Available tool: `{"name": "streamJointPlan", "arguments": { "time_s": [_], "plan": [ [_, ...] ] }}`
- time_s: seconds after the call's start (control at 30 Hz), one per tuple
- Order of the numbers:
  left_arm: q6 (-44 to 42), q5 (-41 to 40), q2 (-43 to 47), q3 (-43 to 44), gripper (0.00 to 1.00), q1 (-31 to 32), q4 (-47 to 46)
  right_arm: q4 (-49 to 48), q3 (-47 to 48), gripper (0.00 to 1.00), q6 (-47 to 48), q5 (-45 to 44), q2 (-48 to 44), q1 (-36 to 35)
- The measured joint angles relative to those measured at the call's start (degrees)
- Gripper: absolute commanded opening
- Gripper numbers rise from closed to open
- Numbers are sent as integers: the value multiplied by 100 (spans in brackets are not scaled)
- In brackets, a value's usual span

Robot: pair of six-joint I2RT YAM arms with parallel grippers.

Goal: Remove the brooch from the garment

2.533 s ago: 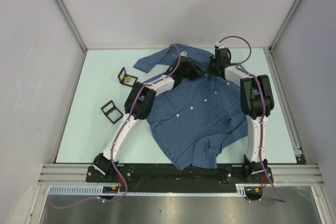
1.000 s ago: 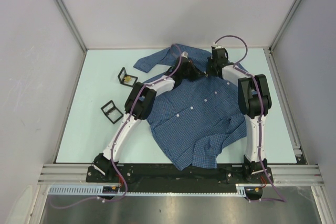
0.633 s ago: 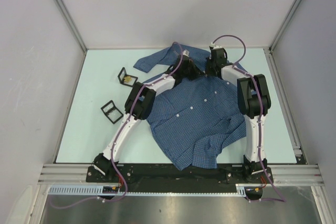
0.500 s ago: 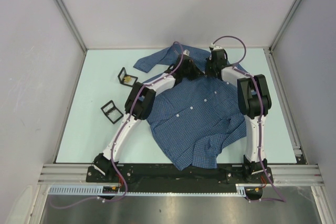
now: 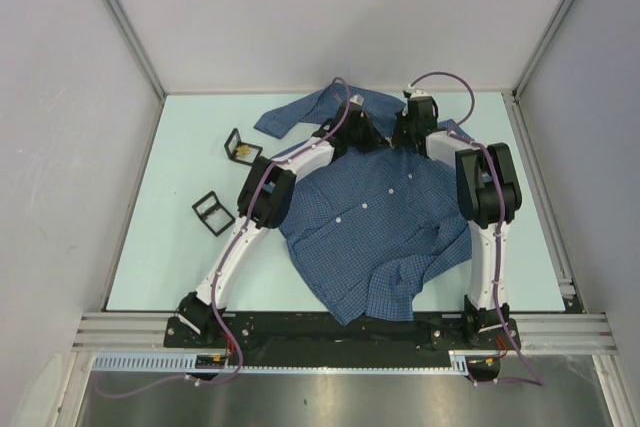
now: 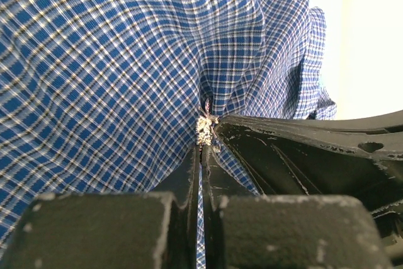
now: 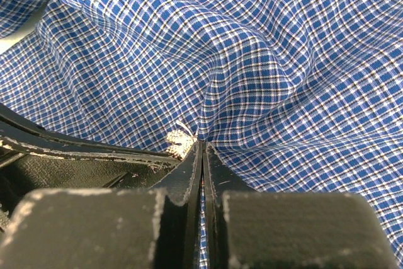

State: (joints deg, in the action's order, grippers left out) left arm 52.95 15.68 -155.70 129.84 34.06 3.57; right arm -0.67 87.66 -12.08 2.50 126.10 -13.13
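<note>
- The right arm leaned in toward the left arm over the last couple of seconds. In the last half second it has swung a little back to its own side. The left arm has hardly moved.
- Both arms reach to the far end of the shirt (image 5: 380,217), near the collar. The shirt lies spread, front up, on the pale table (image 5: 170,237).
- The brooch (image 6: 205,129), a small pale, frayed-looking piece, is on the cloth at the spot where the two grippers meet.
- The left gripper (image 6: 201,155) has its fingers pressed together, with the brooch right at their tips. It seems to hold the brooch itself, though the pinch point is too small to be sure.
- The right gripper (image 7: 202,155) is clamped on a fold of the shirt just beside the brooch. The cloth rises to that pinch in a tight ridge.
- The right arm's small move back, with the fabric drawn taut, suggests the pull-apart has begun. The brooch is not yet free.
- Two small black frames (image 5: 240,147) (image 5: 212,212) stand on the table to the left, well apart from the work.
</note>
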Motion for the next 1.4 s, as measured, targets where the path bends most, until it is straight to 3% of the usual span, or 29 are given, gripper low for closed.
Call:
{"name": "streamJointPlan", "arguments": {
  "time_s": [0.43,0.83,0.9,1.03,1.13,1.4],
  "plan": [
    [50,238,0,48,0,-4,177,-470,-365,5,-339,752,-83,271],
    [131,297,72,-68,0,7,170,-1515,-1228,26,-1032,1683,-501,551],
    [162,297,87,-90,0,11,166,-1554,-1298,26,-1034,1694,-579,564],
    [175,299,87,-90,0,22,166,-1565,-1300,10,-973,1587,-673,570],
    [214,297,87,-90,0,22,164,-1537,-1300,4,-874,1390,-682,566],
    [264,295,87,-90,0,22,122,-1069,-1025,0,-623,914,-564,437]
  ]
}}
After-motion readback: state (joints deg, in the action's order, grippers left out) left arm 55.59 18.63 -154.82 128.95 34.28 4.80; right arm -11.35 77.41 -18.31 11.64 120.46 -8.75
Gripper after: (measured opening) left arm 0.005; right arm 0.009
